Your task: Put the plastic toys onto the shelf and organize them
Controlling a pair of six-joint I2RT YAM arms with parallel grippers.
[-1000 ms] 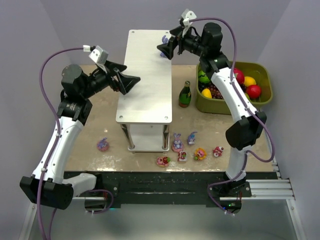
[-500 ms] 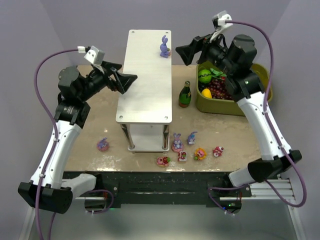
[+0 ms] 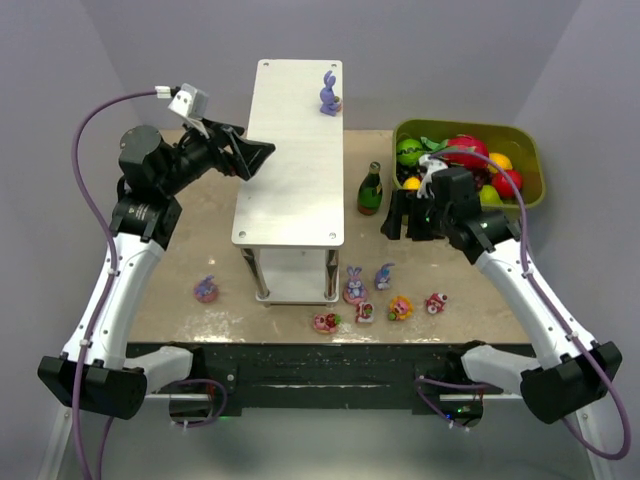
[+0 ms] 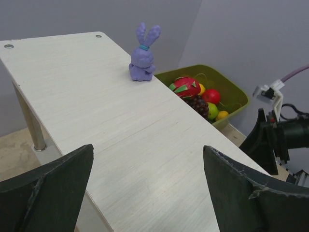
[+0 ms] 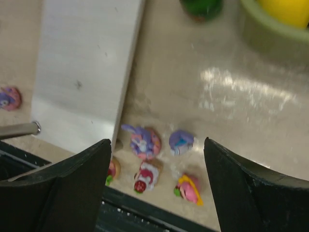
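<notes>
Step in hand: approach for the next pick. One purple long-eared plastic bunny (image 3: 329, 92) stands upright near the far right corner of the pale white-silver top board of the long two-tier metal-legged shelf (image 3: 290, 160); no other toy shows on that board. The remaining plastic toys lie on the tan table (image 3: 170, 300) at the shelf's near end. They are a purple bunny on a round pink base (image 3: 354, 286), a small purple figurine (image 3: 384, 275) just beside it, a row of four pink, red and yellow pieces (image 3: 365, 313) nearer the table edge, and a lone pink-and-purple piece (image 3: 206, 290) left of the shelf legs. The right gripper (image 3: 403, 222) hangs above the table between the dark green bottle (image 3: 370, 188) and the cluster, pointing down toward it. Its jaws stand wide apart and hold nothing. The right wrist view, though blurred, frames the bunny on the pink base and its neighbours between the fingers. The left gripper (image 3: 250, 158) hovers over the left edge of the top board, jaws fully spread, empty. Next move, as judged: lower the right gripper over one figurine, most likely the bunny on the pink base, with the jaws straddling it alone. The pieces sit close together, so align before closing to avoid nudging the neighbours. Then lift clear of the board edge and set the piece in line with the bunny on the shelf.
</notes>
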